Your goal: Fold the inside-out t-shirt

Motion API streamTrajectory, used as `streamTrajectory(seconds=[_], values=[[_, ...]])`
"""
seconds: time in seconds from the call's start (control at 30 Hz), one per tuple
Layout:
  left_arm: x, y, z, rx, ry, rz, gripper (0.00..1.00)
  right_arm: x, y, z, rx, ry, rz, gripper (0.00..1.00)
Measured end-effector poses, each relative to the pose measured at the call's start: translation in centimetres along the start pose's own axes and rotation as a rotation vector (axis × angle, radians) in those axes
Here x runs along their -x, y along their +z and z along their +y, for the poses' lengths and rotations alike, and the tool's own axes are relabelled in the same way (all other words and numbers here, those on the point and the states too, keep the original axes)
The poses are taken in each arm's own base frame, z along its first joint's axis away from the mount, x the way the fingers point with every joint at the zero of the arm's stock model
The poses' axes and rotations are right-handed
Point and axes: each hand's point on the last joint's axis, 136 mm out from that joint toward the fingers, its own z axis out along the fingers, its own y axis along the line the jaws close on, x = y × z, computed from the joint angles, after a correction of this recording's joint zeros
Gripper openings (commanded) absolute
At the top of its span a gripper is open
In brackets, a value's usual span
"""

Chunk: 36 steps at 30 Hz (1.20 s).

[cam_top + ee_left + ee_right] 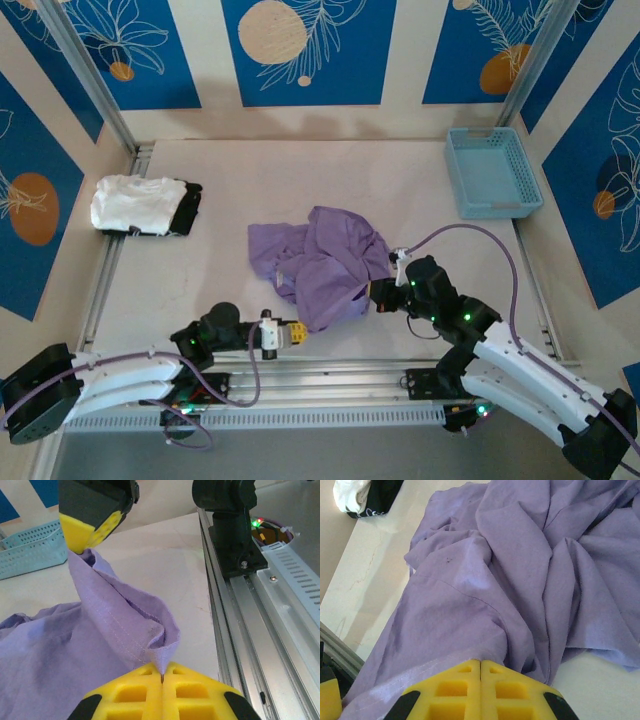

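Two tools, both clamped on the inside-out t-shirt (320, 258): my left tool (162, 674) pinches a hem fold, my right tool (480, 663) the same near edge. Shirt crumpled, centre of the surface (300, 170), hem running left-right, bulk heaped beyond. Blue basket (492, 175) far right; blue-and-cream walls (300, 50).

I'm seeing the t-shirt (320, 262) as soft, matt, creasing cloth. The left gripper (162, 677) is showing matt yellow moulded-plastic fingers. At six o'clock the rail (330, 372) is gleaming as brushed metal; at one o'clock the basket (490, 175) is looking like smooth plastic.
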Motion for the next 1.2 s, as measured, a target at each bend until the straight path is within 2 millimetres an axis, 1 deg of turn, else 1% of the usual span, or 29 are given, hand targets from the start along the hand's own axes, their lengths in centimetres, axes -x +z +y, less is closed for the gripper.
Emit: streamTrajectory(seconds=[0.23, 0.37, 0.5, 0.8, 1.03, 1.07, 1.1, 1.17, 1.2], values=[[-0.4, 0.1, 0.1, 0.008, 0.045, 0.025, 0.0, 0.4, -0.7, 0.7, 0.067, -0.057, -0.052, 0.0], [-0.5, 0.1, 0.1, 0.014, 0.048, 0.031, 0.0, -0.2, -0.4, 0.8, 0.096, -0.083, -0.044, 0.0], [-0.4, 0.0, 0.7, 0.044, 0.052, 0.032, 0.0, -0.9, -0.2, 0.7, 0.104, -0.101, -0.022, 0.0], [2.0, -0.8, 2.7, 0.154, 0.08, -0.044, 0.0, -0.8, -0.2, 0.5, 0.097, -0.089, -0.026, 0.0], [3.2, -1.7, 5.0, 0.283, -0.018, -0.083, 0.0, -0.7, 0.2, 0.3, 0.08, -0.048, -0.003, 0.0], [3.4, -2.0, 5.5, 0.314, -0.042, -0.092, 0.0, -0.4, 0.2, 0.6, 0.081, -0.044, 0.001, 0.02], [3.7, -2.3, 5.9, 0.339, -0.06, -0.102, 0.0, -0.2, 0.2, 0.8, 0.084, -0.044, 0.004, 0.1], [4.4, -3.1, 6.9, 0.398, -0.093, -0.126, 0.0, 0.4, 0.2, 1.7, 0.1, -0.051, 0.027, 0.3], [4.7, -3.5, 7.3, 0.42, -0.102, -0.137, 0.0, 0.8, 0.1, 2.2, 0.101, -0.06, 0.037, 0.37]])
